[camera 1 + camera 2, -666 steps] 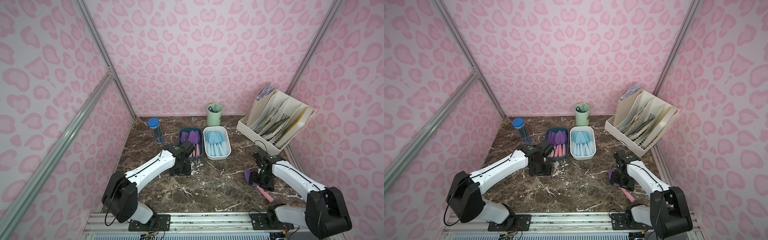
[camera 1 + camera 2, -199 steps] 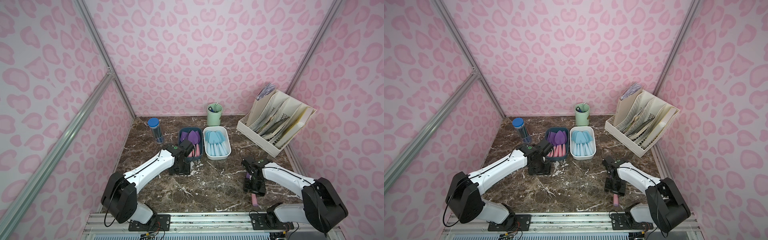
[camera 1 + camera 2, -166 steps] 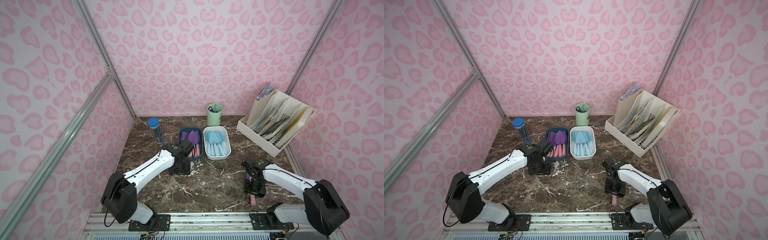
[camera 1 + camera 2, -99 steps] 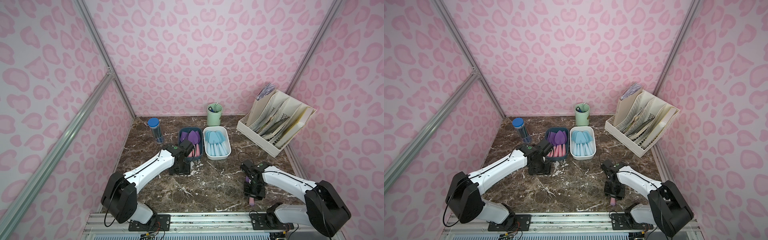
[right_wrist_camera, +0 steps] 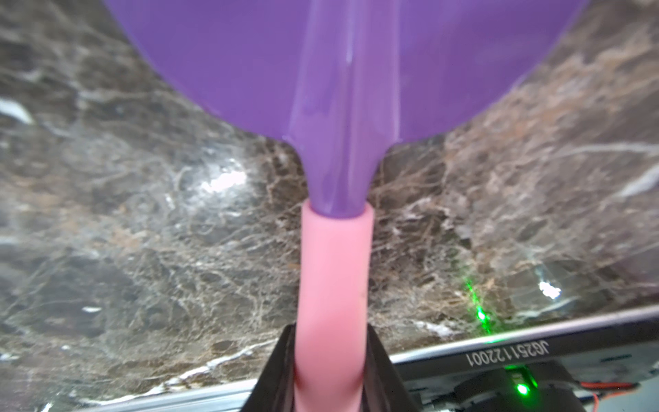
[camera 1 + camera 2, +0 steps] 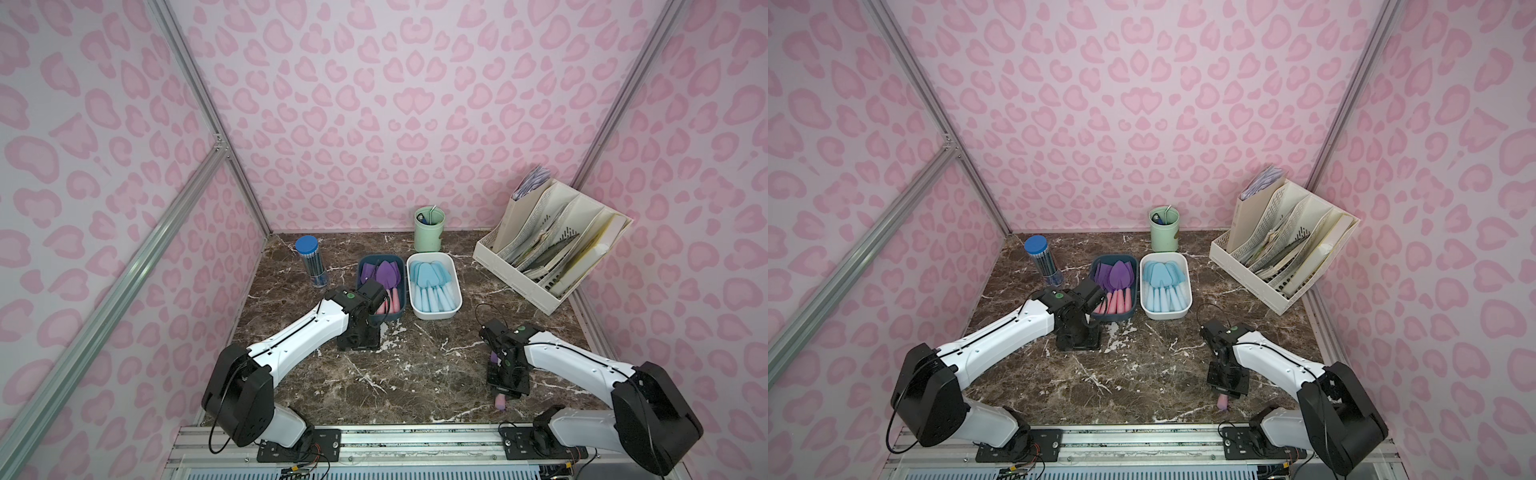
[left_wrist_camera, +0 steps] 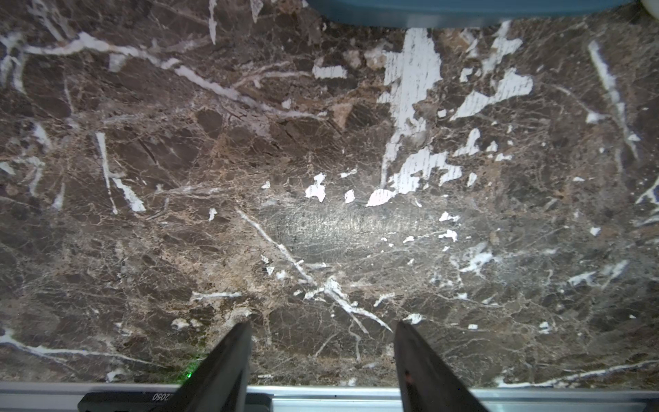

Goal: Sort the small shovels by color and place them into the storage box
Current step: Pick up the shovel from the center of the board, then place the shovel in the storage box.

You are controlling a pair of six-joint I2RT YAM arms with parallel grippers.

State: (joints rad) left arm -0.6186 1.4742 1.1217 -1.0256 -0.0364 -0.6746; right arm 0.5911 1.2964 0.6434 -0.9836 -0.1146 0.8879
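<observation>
Item: shovel (image 5: 333, 249), glossy purple blade, matte pink handle; blade tip out of frame, shape uncertain. Location: marble table (image 6: 415, 374), front, right-arm side. right gripper (image 5: 330, 333): fingers clamped against handle. left gripper (image 7: 321, 326): fingers wide over bare table.

Left box (image 6: 381, 256) and right box (image 6: 434, 312), holding shovels (image 6: 432, 280), sit side by side midway on the worktop (image 6: 415, 374), cup (image 6: 429, 237) behind them, tube (image 6: 312, 266) near the back left corner, rack (image 6: 511, 277) back right, lone shovel (image 6: 500, 401) front right.
</observation>
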